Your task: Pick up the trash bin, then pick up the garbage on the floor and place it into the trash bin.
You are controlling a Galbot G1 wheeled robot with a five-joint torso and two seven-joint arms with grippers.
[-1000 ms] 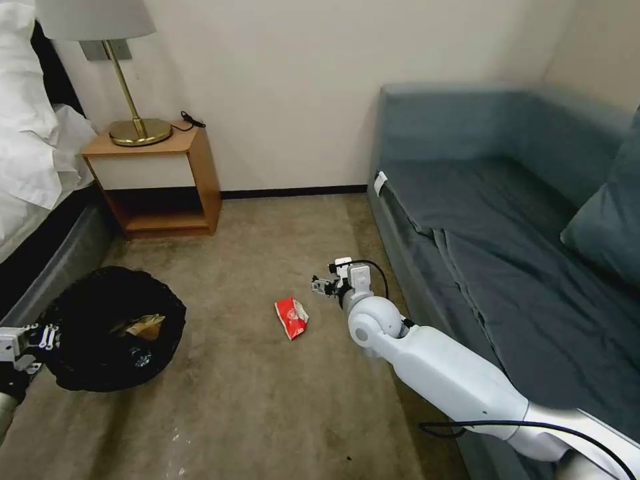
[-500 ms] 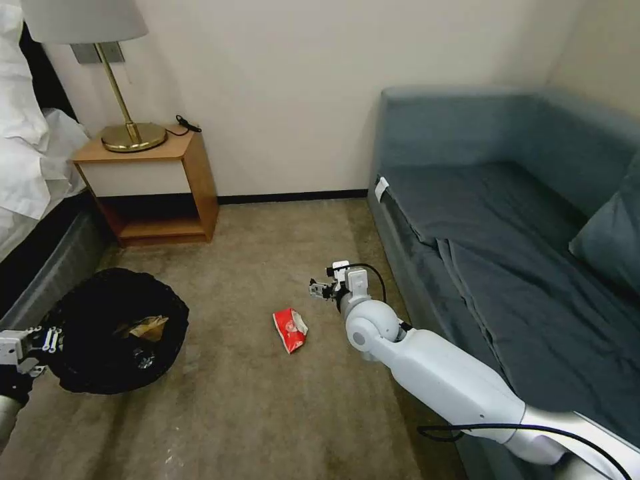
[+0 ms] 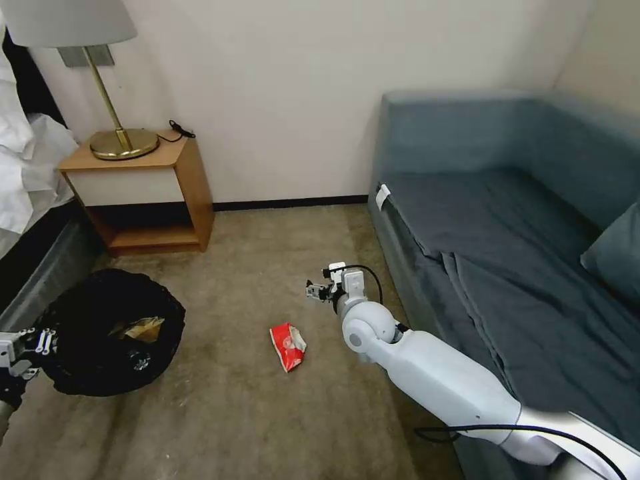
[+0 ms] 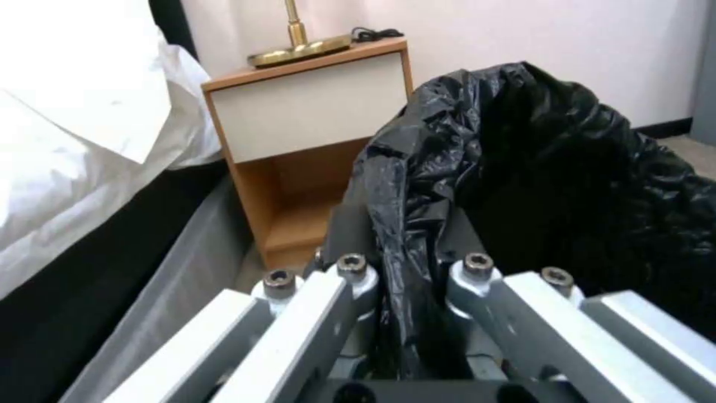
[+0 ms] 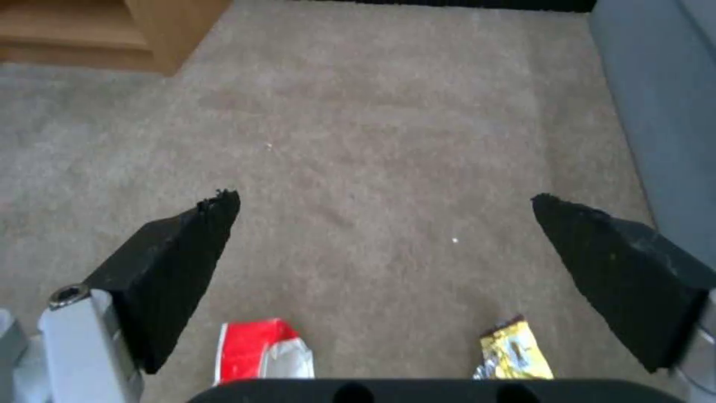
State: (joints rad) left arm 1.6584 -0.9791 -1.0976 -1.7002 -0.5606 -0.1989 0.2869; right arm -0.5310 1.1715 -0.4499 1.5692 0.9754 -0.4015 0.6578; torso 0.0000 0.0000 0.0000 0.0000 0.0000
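Observation:
The trash bin (image 3: 110,331), lined with a crinkled black bag (image 4: 567,184), is low at the left beside the bed. My left gripper (image 3: 27,347) is shut on its near rim; the left wrist view has the fingers (image 4: 477,268) pinching the bag fold. Inside the bin lies a crumpled brown paper bag (image 3: 141,328). A red snack packet (image 3: 288,345) lies on the carpet mid-floor. My right gripper (image 3: 317,291) hangs open just beyond it, close to the sofa. Under the open right gripper (image 5: 384,200) lie the red packet (image 5: 261,358) and a yellow-brown wrapper (image 5: 513,352).
A wooden nightstand (image 3: 143,193) with a brass lamp (image 3: 120,140) stands at the back left, against the wall. The bed (image 3: 33,220) runs along the left edge. A blue-grey sofa (image 3: 507,220) takes up the right side. Beige carpet (image 3: 253,253) lies open between them.
The whole head view has shifted left and down, so the camera has moved. The right gripper now sits a little farther beyond the red packet. The left gripper keeps its hold.

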